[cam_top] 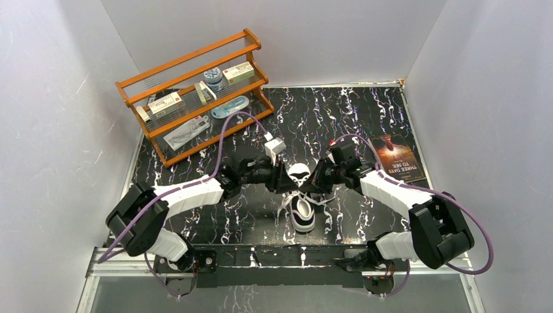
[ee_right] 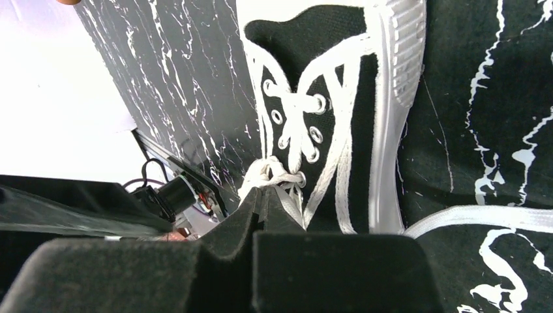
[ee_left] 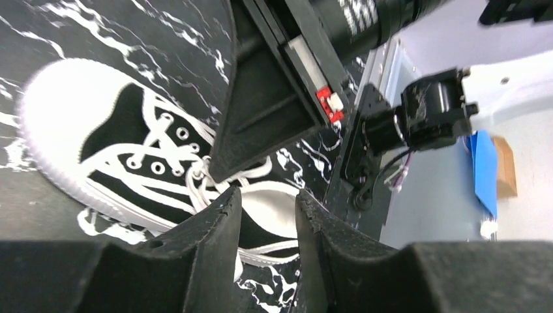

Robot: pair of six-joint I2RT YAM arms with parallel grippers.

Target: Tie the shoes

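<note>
The small black canvas shoe [cam_top: 301, 195] lies in the middle of the table with its white toe cap pointing away from the arm bases. Both grippers meet over its lacing. My left gripper [ee_left: 269, 195] stands part open above the shoe's [ee_left: 130, 150] mouth, with nothing between its fingers. In the right wrist view my right gripper [ee_right: 264, 190] has its tips pressed together on the white lace at the knot [ee_right: 274, 173] by the top eyelets. A loose lace end [ee_right: 476, 218] trails over the table beside the shoe [ee_right: 339, 98].
An orange wooden shelf [cam_top: 195, 91] holding small packets stands at the back left. A dark booklet [cam_top: 401, 156] lies at the right edge of the black marbled table [cam_top: 365, 117]. White walls close in on three sides.
</note>
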